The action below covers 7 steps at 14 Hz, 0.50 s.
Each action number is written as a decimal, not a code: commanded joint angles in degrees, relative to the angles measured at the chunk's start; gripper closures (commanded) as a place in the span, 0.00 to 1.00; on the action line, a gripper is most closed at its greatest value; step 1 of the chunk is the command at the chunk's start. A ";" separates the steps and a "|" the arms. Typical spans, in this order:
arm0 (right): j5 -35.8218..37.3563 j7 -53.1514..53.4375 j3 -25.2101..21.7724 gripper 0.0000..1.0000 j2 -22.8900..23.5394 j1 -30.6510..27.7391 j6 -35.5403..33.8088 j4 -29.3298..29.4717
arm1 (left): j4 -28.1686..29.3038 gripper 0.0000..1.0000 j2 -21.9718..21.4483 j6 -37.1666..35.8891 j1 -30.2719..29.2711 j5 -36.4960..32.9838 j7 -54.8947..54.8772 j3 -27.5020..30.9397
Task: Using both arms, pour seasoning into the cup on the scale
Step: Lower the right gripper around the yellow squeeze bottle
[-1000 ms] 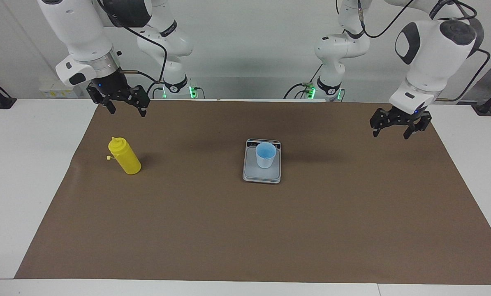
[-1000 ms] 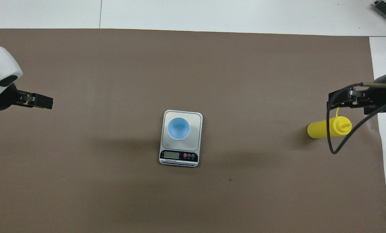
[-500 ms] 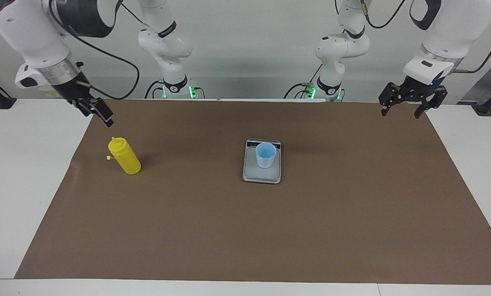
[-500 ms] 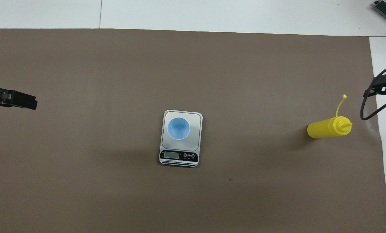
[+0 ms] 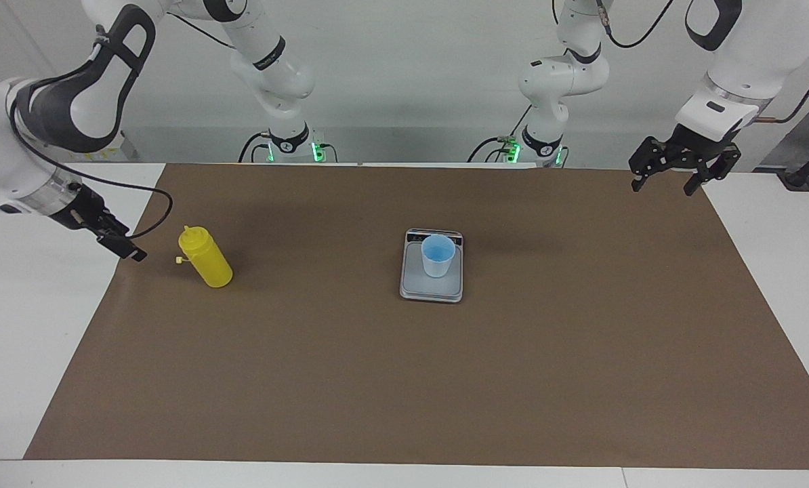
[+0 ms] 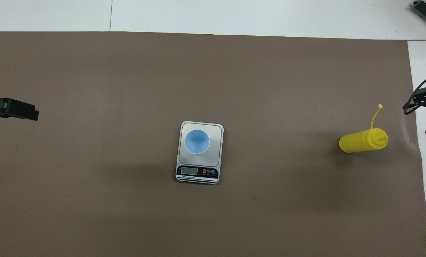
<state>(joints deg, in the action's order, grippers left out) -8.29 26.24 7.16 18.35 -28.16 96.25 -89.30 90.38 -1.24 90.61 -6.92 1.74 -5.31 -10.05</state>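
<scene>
Lower now than a moment before, my right tool hung just beside the upright yellow seasoning bottle, its fingers apart and holding nothing. My left tool waited open over the brown mat's edge. The blue cup stood on the scale mid-worktop.

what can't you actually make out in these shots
- Scale display: too small to read in the overhead view; foreshortened in the facing view.
- Yellow bottle: opaque, so its fill level is hidden in both views.
- Right pincer: seen end-on in the facing view and cut off by the overhead view's edge.
- Left pincer: cut off by the overhead view's edge.
</scene>
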 commanded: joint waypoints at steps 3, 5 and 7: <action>-5.67 2.42 0.84 0.00 5.97 -2.16 1.13 0.08 | 1.19 0.00 -0.69 0.00 -0.64 0.99 0.56 -0.24; -10.06 2.50 0.75 0.00 9.94 -3.04 0.95 0.09 | 1.46 0.00 -0.96 -0.87 -0.64 0.81 0.39 -0.24; -11.83 6.17 0.84 0.00 10.30 -2.60 -0.97 -1.66 | 1.55 0.00 -1.22 -1.14 -0.55 0.29 -0.32 -0.24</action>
<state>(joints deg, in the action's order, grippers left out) -17.70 29.10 7.15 28.08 -30.22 96.57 -89.95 90.55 -1.23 90.07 -6.98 2.00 -5.22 -10.05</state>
